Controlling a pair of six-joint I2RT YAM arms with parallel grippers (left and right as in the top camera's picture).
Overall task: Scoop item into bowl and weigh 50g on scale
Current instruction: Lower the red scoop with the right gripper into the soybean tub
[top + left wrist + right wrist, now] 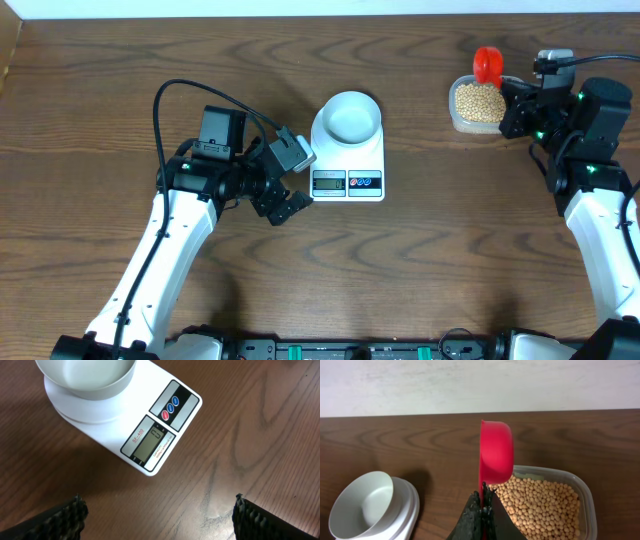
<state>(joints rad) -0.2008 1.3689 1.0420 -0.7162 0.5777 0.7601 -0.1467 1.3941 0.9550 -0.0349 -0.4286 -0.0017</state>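
The left hand (285,205) hovers low over the table (440,260), spread wide and holding nothing. Just at its 3 o'clock lies the scale (348,183), with the bowl (347,115) on its 12 o'clock end. Well apart at the bowl's 3 o'clock, the beans (480,100) fill a clear tub (589,504). The right hand (482,507) is clamped on a red scoop (487,63), which is tipped on edge at the tub's 12 o'clock rim.

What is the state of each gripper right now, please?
Left gripper: open, holding nothing.
Right gripper: closed on the handle of the red scoop.
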